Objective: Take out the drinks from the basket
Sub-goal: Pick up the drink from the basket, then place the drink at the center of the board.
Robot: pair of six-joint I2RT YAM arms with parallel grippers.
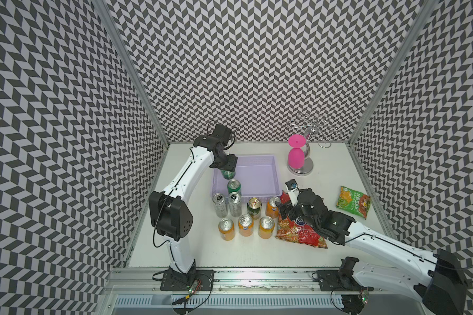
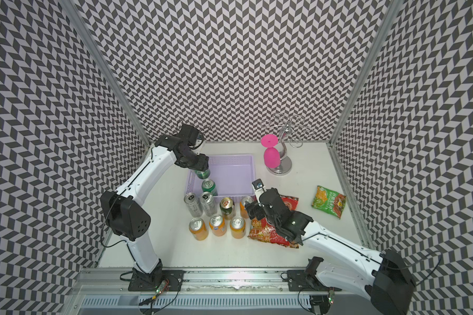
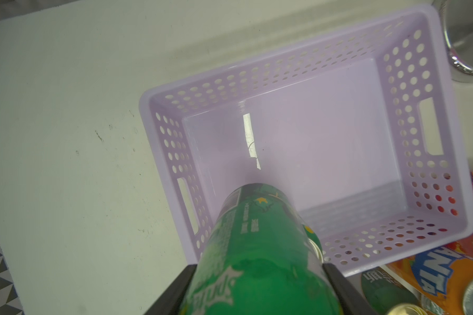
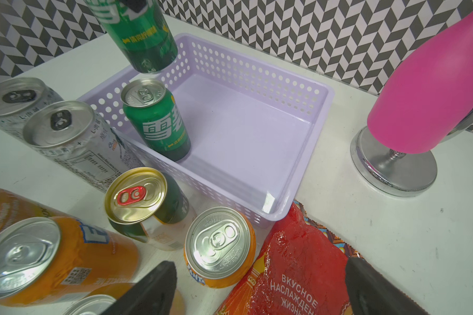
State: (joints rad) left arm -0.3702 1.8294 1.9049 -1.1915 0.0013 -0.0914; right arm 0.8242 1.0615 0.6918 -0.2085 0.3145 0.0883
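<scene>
The pale-lilac basket point(image 1: 257, 177) is sitting toward the far middle. A raised green can point(image 1: 228, 174) is hanging tilted over its left side. A second green can point(image 1: 234, 187) is standing upright in its near-left corner. Just outside the near wall, two silver cans point(image 1: 219, 204), a gold-topped dark can point(image 1: 254, 208) and four orange cans point(image 1: 245, 225) are standing upright.

Bright, even overhead light, soft shadows; glare on the front rail point(image 1: 243, 278); wrist views bend at edges.

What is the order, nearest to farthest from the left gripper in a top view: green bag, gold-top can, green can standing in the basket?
1. Green can, in the basket, right beside the left gripper.
2. Gold-top can, outside the basket's front wall.
3. Green bag, far right side.
</scene>
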